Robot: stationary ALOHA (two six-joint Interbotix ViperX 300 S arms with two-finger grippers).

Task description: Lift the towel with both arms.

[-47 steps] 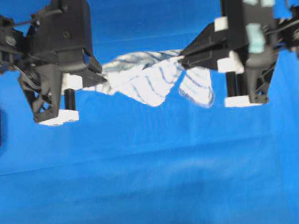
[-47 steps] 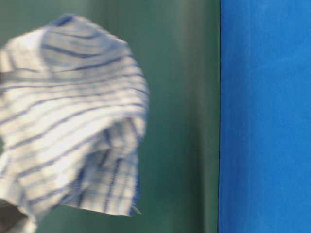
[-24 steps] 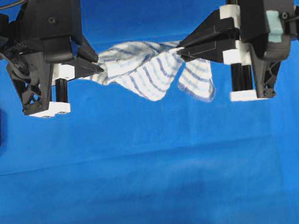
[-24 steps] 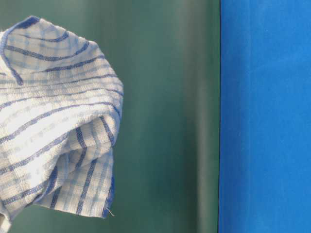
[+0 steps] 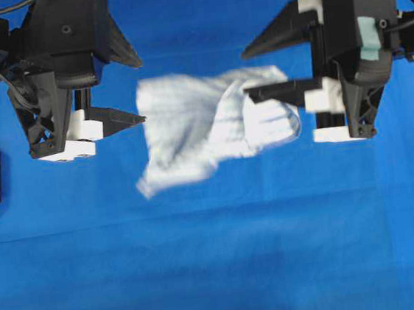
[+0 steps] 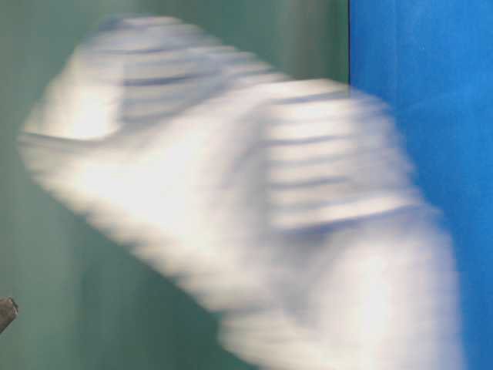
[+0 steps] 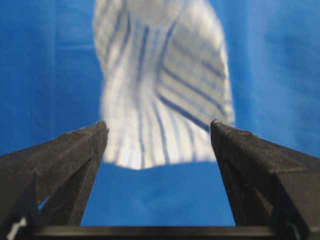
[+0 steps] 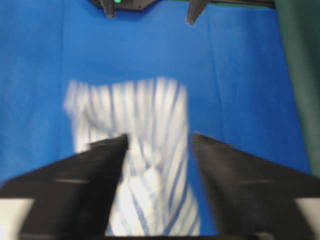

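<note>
**A:** Where is the towel (image 5: 215, 128)?

**B:** Between my two grippers, in neither of them. From overhead it shows as a blurred white, striped shape over the blue surface (image 5: 219, 272), one corner trailing toward the lower left.

**A:** And your left gripper (image 5: 135, 87)?

**B:** Spread wide. One fingertip points at the towel's left edge with no blue showing between them, the other stands well above it. My left wrist view shows both black tips (image 7: 82, 145) apart, with the towel (image 7: 165, 85) beyond them and nothing caught.

**A:** The right gripper (image 5: 246, 71)?

**B:** Also wide apart. From overhead its lower finger (image 5: 281, 89) crosses in front of the towel's right part; whether it touches I cannot tell. In my right wrist view the towel (image 8: 150, 125) lies in the gap, ahead of the tips, unpinched.

**A:** The table-level view?

**B:** Only a smeared pale cloth (image 6: 254, 216) filling most of the picture, stripes barely readable.
</note>
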